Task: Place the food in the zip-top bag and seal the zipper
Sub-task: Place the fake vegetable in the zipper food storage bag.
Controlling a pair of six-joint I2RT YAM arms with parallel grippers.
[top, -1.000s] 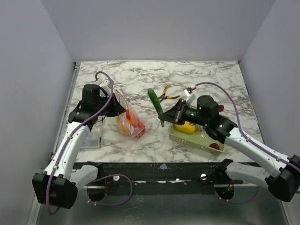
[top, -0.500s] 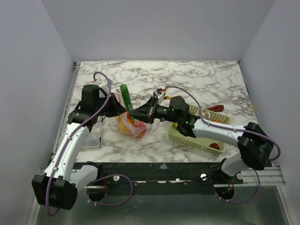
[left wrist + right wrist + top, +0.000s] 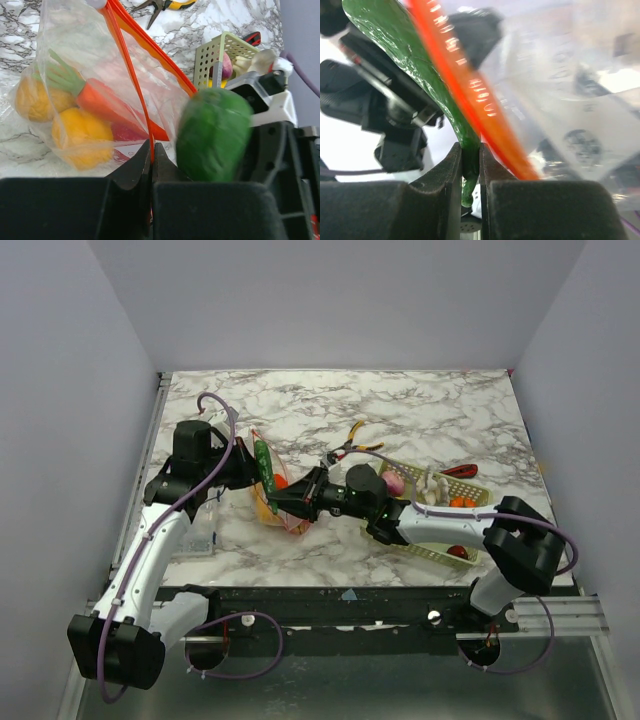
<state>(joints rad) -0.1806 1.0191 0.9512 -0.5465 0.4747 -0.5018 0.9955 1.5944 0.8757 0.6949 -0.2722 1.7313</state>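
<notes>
Counter: marbled, carrying everything noted below.

Mesh basket: pale green, set on the counter's right half. Seen inside it are a pink-purple piece, a white bulb, a small orange piece and a red piece at the near corner.

Zip-top bag: clear, held upright left of centre, well apart from the basket. Its mouth is turned up and toward the right arm. A carrot and two yellow-orange fruits are seen through the plastic.

Left hand: closed tight, with the zipper pinched between the fingers at the bag's edge.

Right hand: closed on the thin end of a long green piece, which is tilted at the bag's mouth, just beside the zipper. Whether its far end is inside the bag cannot be told.

Pliers: yellow-handled, lying on the counter behind the right hand.
</notes>
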